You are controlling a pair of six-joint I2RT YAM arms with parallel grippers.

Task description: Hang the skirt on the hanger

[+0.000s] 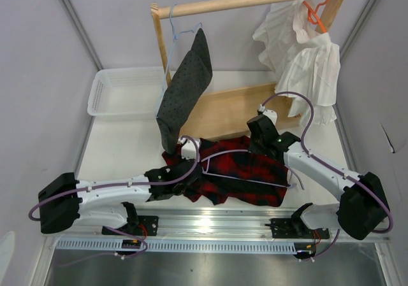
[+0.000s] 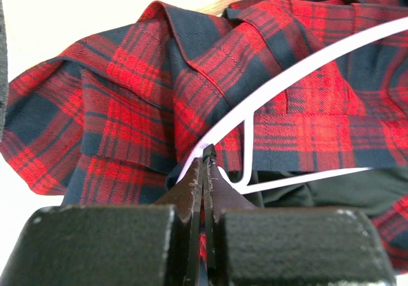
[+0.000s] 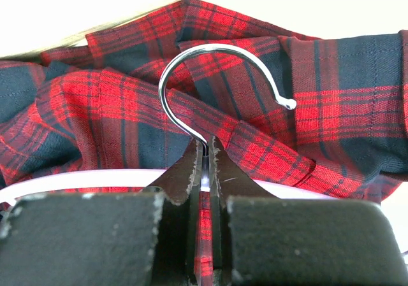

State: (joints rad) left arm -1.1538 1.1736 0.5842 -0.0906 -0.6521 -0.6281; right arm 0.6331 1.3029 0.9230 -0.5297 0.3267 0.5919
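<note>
**Hanger held at one point over the skirt, before threading**

The skirt (image 1: 236,171) is shown crumpled on the table (image 1: 121,152), just in front of the wooden rack (image 1: 255,2) and between the two arms. It is a soft woven plaid in red and dark navy, thrown into loose folds, with a black lining exposed at its near edge (best seen in the left wrist view).

The hanger (image 2: 306,69), a thin, smooth piece of lilac plastic, is laid across the top of the cloth. One of its ends passes behind the fingertips of the left gripper (image 2: 205,162), whose jaws are pressed together. The neck below the polished steel hook (image 3: 163,88) is nipped by the right gripper (image 3: 205,152), pressed onto it.

The step in hand is judged to be the positioning of the hanger, as no part of the skirt is yet carried by it. For the next move, a hanger arm would probably have to be slid into the waist opening, which cannot be made out among the folds.

A grey speckled garment (image 1: 188,82) and a white ruffled one (image 1: 306,57) are hung on the rack.
</note>
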